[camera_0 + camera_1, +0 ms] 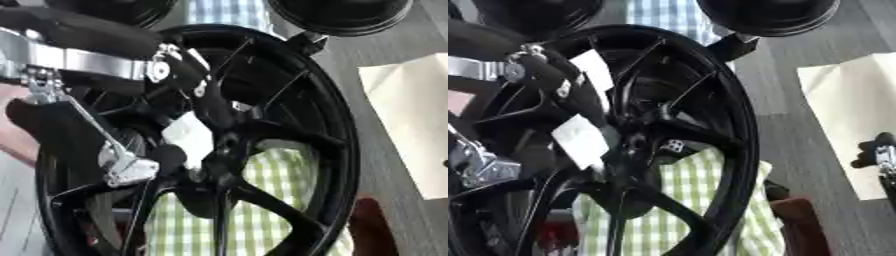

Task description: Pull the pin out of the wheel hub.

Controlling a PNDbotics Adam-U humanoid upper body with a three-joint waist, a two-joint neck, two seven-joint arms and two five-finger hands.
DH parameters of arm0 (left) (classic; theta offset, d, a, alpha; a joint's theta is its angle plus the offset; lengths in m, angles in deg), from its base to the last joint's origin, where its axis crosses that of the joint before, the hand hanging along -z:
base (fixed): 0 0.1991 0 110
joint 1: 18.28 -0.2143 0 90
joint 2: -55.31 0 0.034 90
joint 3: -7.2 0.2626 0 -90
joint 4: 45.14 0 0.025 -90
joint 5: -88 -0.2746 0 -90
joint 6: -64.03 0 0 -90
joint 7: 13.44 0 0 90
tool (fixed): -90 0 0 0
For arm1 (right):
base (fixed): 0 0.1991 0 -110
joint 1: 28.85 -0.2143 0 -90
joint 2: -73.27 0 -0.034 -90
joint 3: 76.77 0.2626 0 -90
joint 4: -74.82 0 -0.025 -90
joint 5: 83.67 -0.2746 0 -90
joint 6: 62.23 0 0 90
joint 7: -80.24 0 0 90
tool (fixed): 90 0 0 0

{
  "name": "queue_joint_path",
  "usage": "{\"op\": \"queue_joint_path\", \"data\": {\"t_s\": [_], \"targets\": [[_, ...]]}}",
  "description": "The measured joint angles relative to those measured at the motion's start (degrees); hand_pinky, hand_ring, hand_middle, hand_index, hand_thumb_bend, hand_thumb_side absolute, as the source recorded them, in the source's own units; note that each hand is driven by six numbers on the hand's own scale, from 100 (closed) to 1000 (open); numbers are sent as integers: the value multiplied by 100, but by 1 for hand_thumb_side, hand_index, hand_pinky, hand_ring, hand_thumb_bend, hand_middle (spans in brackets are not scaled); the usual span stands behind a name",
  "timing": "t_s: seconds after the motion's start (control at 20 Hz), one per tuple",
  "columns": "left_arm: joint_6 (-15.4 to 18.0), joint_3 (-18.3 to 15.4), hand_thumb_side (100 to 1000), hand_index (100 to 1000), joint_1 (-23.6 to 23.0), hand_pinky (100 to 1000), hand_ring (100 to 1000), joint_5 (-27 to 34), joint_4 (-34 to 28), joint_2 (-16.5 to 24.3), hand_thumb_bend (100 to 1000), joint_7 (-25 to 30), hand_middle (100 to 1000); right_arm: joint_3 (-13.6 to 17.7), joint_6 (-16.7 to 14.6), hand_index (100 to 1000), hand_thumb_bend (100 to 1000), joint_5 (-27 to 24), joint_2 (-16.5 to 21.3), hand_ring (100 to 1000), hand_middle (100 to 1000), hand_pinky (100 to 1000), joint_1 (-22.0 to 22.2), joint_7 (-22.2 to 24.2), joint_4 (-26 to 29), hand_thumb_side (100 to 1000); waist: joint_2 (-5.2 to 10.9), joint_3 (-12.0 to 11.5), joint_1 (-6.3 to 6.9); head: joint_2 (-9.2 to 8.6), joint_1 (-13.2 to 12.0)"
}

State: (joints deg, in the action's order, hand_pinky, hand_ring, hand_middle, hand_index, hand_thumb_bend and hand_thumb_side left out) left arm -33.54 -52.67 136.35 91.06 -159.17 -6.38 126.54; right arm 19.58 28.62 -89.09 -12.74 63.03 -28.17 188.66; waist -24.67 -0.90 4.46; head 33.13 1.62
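A black spoked wheel lies flat and fills most of both views, with its hub near the middle. My left arm comes in from the upper left, black with silver joints. My left hand, near the wheel's white patches, lies to the left of the hub, which stays in view. No pin shows. A small part of my right hand shows at the right edge of the right eye view, over the white sheet and well clear of the wheel.
A green-checked cloth lies under the wheel. A white sheet lies on the grey floor to the right. Two black round objects sit at the top, and a dark red thing is by the wheel's lower right rim.
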Motion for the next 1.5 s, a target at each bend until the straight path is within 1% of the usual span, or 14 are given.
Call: {"op": "queue_joint_path", "data": {"t_s": [0.25,0.35,0.55,0.65,0.8,0.9,0.95,1.15,1.5], "targets": [[-6,9,242,866,3,907,825,-82,0,-1,100,8,789,-1,5,572,100,4,-1,512,465,816,0,1,0,708,0,8,0,0,-10],[-45,43,265,874,3,914,835,-130,0,-2,100,50,803,-1,14,571,100,6,-1,512,465,816,0,0,0,708,0,12,0,0,-17],[-93,124,281,892,4,926,855,-255,5,-4,100,145,824,-2,21,571,100,18,-1,511,464,816,-7,0,0,709,0,15,0,0,-36],[-63,165,318,898,4,925,857,-325,38,-9,100,170,820,-3,24,571,100,20,-1,511,464,816,-11,-1,0,709,0,15,0,0,-44],[50,226,334,897,4,917,851,-484,144,-52,100,186,814,-3,33,571,100,20,-1,511,464,816,-15,-5,0,709,0,18,0,0,-54],[133,260,308,894,4,918,854,-589,221,-57,100,191,817,-4,38,571,100,20,-2,511,464,816,-17,-4,0,709,0,20,0,0,-57],[173,275,291,890,4,923,863,-632,259,-67,118,191,820,-4,39,571,100,20,-2,511,464,816,-23,-4,0,709,0,21,0,0,-57],[346,293,280,883,7,931,901,-781,385,-108,146,192,826,-4,41,570,100,20,-4,510,463,816,-27,-4,0,709,0,28,0,-1,-59],[543,396,266,885,7,904,872,-940,565,-153,169,195,828,-4,43,571,100,21,-11,510,463,816,-27,-3,0,709,0,42,0,-1,-74]]}}
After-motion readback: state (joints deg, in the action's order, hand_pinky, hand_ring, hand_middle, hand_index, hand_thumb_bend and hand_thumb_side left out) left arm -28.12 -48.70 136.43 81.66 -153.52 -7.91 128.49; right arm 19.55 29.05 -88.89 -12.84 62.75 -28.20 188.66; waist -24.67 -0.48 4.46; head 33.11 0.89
